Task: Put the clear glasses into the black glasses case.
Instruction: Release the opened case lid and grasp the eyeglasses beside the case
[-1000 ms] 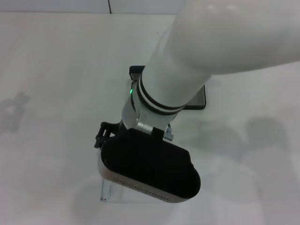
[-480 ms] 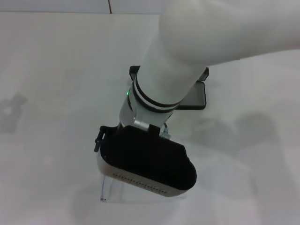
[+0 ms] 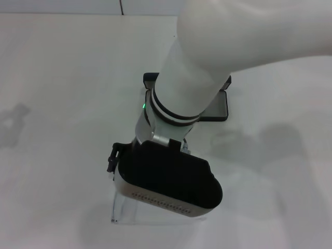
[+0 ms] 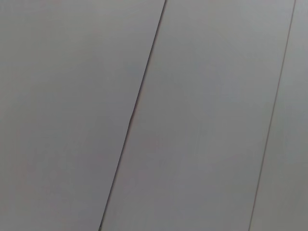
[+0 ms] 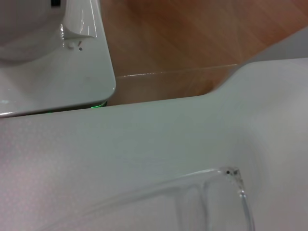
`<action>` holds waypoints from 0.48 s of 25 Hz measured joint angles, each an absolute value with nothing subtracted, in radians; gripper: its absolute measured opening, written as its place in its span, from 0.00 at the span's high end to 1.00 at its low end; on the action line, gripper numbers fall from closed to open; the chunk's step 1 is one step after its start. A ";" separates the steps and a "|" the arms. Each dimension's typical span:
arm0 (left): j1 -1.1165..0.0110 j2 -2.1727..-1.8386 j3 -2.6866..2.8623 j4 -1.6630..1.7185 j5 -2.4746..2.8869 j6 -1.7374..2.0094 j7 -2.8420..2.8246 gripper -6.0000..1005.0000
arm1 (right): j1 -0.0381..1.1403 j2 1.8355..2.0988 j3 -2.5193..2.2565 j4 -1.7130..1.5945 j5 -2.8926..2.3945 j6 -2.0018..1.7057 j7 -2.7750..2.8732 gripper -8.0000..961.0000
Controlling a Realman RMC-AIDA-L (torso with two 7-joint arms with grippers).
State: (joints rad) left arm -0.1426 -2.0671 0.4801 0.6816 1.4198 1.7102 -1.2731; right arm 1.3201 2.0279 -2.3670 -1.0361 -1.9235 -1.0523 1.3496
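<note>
Right arm reaches across the middle of the head view, its black wrist housing low over the near edge of the white desk [image 3: 57,93]. Right gripper [image 3: 111,158] only peeks out beside the housing; can't tell whether its fingers are spread or closed. Clear glasses [image 3: 122,210] lie on the desk directly under the housing, mostly hidden; the right wrist view shows one frame corner [image 5: 226,180] resting flat. Black glasses case [image 3: 220,106] sits open farther back, behind the arm. Left gripper isn't in view.
</note>
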 joint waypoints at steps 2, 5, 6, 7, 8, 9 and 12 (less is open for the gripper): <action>-0.142 -2.067 0.479 0.681 1.420 1.710 -1.273 0.87 | 1.320 2.028 -2.374 -1.035 -1.922 -1.048 1.346 0.44; -0.141 -2.068 0.479 0.681 1.420 1.709 -1.273 0.87 | 1.320 2.028 -2.379 -1.033 -1.921 -1.043 1.341 0.45; -0.141 -2.069 0.479 0.681 1.420 1.708 -1.273 0.87 | 1.319 2.028 -2.379 -1.033 -1.921 -1.040 1.340 0.45; -0.141 -2.069 0.479 0.681 1.420 1.708 -1.273 0.87 | 1.318 2.028 -2.380 -1.032 -1.921 -1.037 1.338 0.46; -0.141 -2.070 0.479 0.680 1.420 1.707 -1.273 0.87 | 1.318 2.028 -2.380 -1.030 -1.921 -1.035 1.337 0.46; -0.141 -2.070 0.478 0.678 1.420 1.707 -1.273 0.87 | 1.318 2.028 -2.381 -1.026 -1.920 -1.033 1.337 0.46; -0.141 -2.071 0.478 0.671 1.420 1.707 -1.273 0.87 | 1.316 2.028 -2.386 -1.022 -1.920 -1.025 1.336 0.48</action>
State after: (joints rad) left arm -0.1410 -2.0706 0.4784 0.6706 1.4199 1.7071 -1.2731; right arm 1.3159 2.0278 -2.3865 -1.0222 -1.9205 -1.0248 1.3362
